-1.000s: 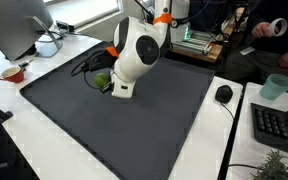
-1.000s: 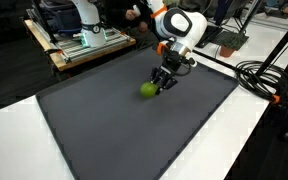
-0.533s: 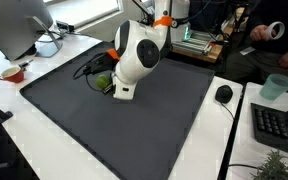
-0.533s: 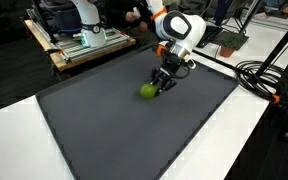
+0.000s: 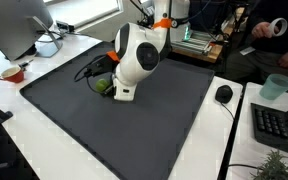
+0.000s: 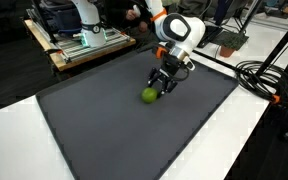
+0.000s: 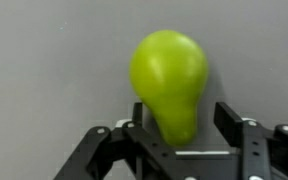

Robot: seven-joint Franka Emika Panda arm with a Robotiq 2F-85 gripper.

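Pear (image 7: 170, 82) is smooth, glossy, uniformly yellow-green.

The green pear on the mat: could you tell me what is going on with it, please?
The robot arm's tool is down at the dark mat, with the green pear lying between its open fingers. The wrist view shows a gap beside the pear's narrow end, so it does not look clamped.
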